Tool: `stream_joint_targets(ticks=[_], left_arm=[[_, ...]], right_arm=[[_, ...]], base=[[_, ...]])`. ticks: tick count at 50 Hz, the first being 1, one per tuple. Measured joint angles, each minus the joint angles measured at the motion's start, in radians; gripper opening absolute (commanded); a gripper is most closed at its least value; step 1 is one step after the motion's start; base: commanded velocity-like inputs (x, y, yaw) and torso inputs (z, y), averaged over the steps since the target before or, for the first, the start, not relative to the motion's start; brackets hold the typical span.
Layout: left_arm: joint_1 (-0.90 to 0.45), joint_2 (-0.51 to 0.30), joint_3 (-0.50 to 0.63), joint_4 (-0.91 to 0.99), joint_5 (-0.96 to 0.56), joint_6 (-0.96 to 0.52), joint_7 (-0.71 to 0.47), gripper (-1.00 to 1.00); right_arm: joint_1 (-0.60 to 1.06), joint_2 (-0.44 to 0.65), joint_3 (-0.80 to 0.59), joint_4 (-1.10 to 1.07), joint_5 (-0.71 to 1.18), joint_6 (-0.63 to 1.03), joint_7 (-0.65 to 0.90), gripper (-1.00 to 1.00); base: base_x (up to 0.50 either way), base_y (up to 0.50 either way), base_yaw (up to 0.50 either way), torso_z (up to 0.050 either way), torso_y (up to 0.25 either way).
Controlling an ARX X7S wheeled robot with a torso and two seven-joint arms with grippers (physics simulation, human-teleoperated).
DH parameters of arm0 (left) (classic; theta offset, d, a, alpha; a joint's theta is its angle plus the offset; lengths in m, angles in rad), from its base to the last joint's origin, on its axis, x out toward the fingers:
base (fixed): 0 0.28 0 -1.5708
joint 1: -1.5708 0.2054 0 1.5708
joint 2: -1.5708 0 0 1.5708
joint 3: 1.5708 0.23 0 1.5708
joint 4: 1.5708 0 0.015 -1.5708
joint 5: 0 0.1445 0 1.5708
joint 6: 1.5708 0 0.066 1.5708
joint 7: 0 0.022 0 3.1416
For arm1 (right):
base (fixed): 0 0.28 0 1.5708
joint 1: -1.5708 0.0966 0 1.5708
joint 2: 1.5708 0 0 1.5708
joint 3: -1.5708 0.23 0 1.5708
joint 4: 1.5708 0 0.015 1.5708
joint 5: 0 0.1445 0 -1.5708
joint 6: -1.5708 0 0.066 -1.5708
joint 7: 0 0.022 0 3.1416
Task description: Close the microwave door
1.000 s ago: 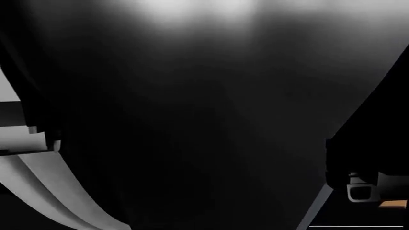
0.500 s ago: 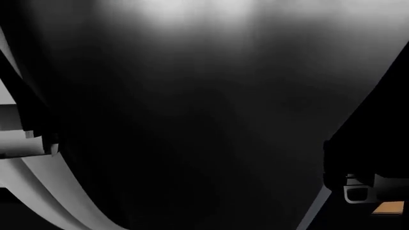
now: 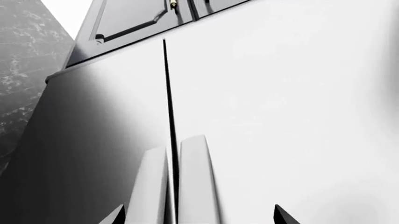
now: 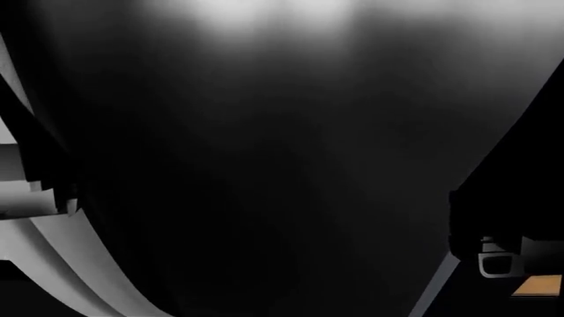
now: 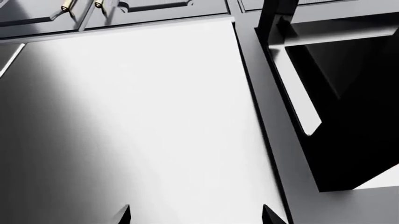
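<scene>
Microwave door (image 5: 349, 116): right of the right wrist frame, dark panel swung open, long axis about vertical, edge-on toward the camera.

Left pincer (image 3: 199, 217): tips wide apart, holding nothing, facing fridge (image 3: 281, 116).

Right pincer (image 5: 194, 215): tips wide, holding nothing.

Risk: head view nearly black; a blind reach may hit the fridge rather than the door.

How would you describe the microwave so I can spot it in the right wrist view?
Start from the big pale appliance panel filling that view. Past its edge, beyond a dark upright frame, sits the microwave: the only black open cavity, with a pale strip along its mouth.
</scene>
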Motion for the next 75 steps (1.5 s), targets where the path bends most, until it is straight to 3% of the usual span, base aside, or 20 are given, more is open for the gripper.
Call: stream_joint_targets(ticks=[15, 41, 75], left_arm=[[0.016, 0.0, 0.001, 0.0, -0.016, 0.023, -0.01, 1.0], [0.035, -0.001, 0.0, 0.0, -0.034, 0.045, -0.02, 1.0], [0.045, -0.001, 0.008, 0.0, -0.029, 0.052, -0.023, 1.0]], right_arm=[[0.072, -0.006, -0.03, 0.0, 0.036, 0.006, 0.0, 1.0], [0.478, -0.014, -0.101, 0.059, 0.329, 0.016, -0.071, 1.0], [0.527, 0.062, -0.058, 0.238, 0.457, -0.062, -0.218, 1.0]], base=[[0.0, 0.0, 0.0, 0.0, 0.0], [0.0, 0.0, 0.0, 0.0, 0.0], [0.0, 0.0, 0.0, 0.0, 0.0]])
